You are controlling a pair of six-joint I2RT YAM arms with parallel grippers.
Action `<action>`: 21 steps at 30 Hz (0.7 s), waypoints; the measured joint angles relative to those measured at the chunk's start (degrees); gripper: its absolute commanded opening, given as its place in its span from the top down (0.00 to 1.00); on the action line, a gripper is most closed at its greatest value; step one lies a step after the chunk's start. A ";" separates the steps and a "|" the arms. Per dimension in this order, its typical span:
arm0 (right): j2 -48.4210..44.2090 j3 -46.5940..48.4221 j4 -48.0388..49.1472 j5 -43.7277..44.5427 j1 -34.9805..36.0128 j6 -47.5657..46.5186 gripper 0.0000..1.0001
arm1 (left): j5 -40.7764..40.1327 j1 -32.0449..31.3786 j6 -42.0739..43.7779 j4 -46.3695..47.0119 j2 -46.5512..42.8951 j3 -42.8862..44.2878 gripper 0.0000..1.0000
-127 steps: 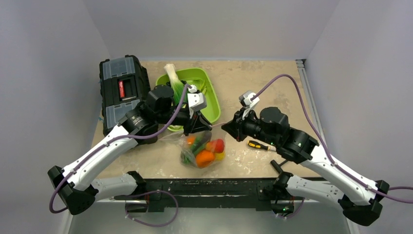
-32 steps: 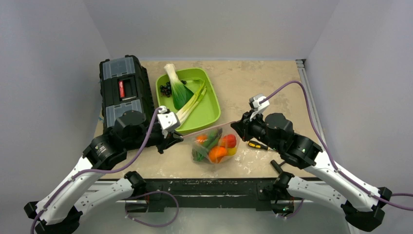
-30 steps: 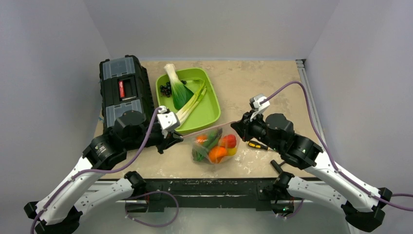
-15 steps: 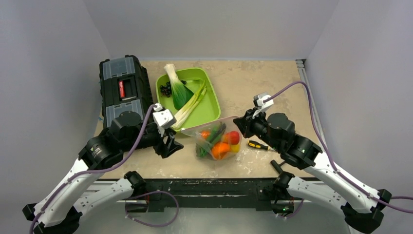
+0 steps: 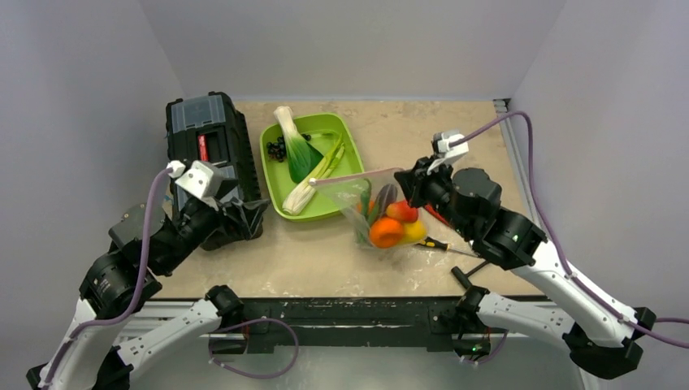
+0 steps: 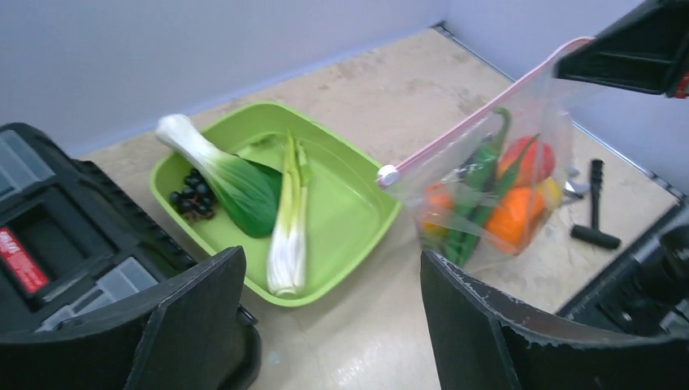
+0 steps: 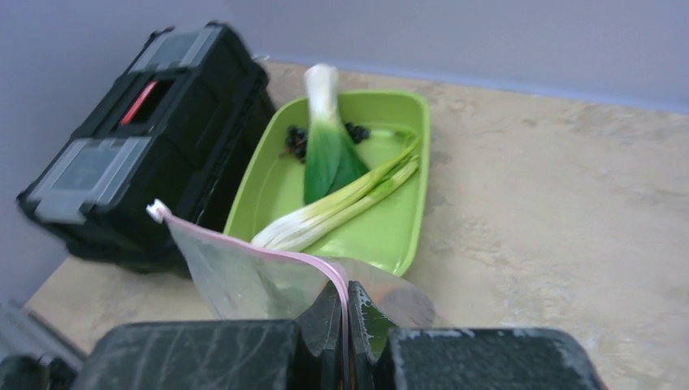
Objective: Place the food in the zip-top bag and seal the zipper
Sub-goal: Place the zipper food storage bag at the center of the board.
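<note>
right gripper: jaws clamped on one end of the zipper, the pink strip pinched between the fingertips in the right wrist view. the strip runs level from there to a white slider at its free end, over the near right corner of the green tray. the zip-top bag hangs below the strip, just right of the tray. whether its bottom touches the table cannot be told. the food sits in the bag bottom: orange piece, red piece, yellow piece, green pieces. left gripper: jaws wide apart, holding nothing, beside the black toolbox, well apart from the bag. a screwdriver lies just beside the bag.
</note>
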 measured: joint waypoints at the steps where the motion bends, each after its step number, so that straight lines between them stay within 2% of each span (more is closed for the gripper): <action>1: 1.22 2.25 -0.76 2.19 0.00 -0.02 1.00 | -1.90 0.00 0.48 1.14 -0.02 -0.02 0.22; 7: 10.25 16.33 -5.53 17.70 -3.63 -0.55 1.00 | -8.94 0.00 5.95 9.53 0.92 -3.34 0.23; 11: 16.13 19.78 -5.03 23.04 -15.30 -1.01 1.00 | -11.50 0.13 8.37 13.25 2.62 -9.38 0.26; 15: 23.54 21.05 -4.70 25.86 -25.46 -1.62 1.00 | -9.94 1.22 9.70 12.92 5.11 -13.68 0.26; 21: 33.24 26.69 -3.61 30.60 -34.88 -5.88 1.00 | -9.88 1.51 11.04 12.72 7.19 -14.78 0.26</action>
